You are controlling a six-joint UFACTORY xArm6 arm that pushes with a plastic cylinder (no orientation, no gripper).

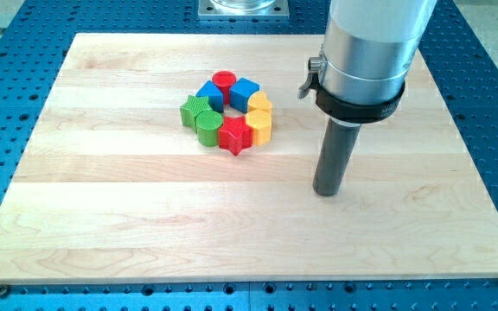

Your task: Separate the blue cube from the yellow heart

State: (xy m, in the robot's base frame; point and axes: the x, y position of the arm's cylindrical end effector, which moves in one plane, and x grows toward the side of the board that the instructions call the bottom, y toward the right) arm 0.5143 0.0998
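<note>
Wooden table (pixel 145 225) on blue perforated base (pixel 15 34). Blocks packed in tight ring, upper centre-left of table. Ring's left: green block (pixel 194 110), green cylinder (pixel 207 126) below it. Blue block (pixel 207 92) upper left, red cylinder (pixel 224 84) at top, red star (pixel 233 135) at bottom. Blue cube (pixel 245 91) upper right, touching yellow heart (pixel 260 103) just below-right; second yellow block (pixel 260 124) beneath heart. Further right, well apart from ring: my tip (pixel 328 192) resting on table. No grasping tool, only plain rod.
</note>
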